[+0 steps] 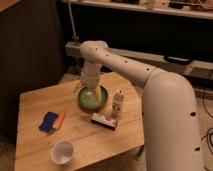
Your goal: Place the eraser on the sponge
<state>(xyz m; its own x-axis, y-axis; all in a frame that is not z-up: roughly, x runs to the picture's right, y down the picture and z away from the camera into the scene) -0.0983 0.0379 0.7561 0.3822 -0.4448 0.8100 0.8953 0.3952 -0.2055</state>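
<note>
The eraser (103, 120), a dark oblong block with a white face, lies on the wooden table (35, 145) right of centre. The blue sponge (48, 121) rests flat near the table's left side, with a slim orange stick (60, 118) along its right edge. My gripper (93, 93) hangs from the white arm over the green bowl (92, 99), behind and slightly left of the eraser and well apart from the sponge. A pale tan finger shows at the gripper's tip above the bowl.
An upright bottle with a white cap (117, 102) stands just right of the bowl, behind the eraser. A white cup (63, 151) sits near the table's front edge. A dark cabinet stands at the left and shelving runs across the back.
</note>
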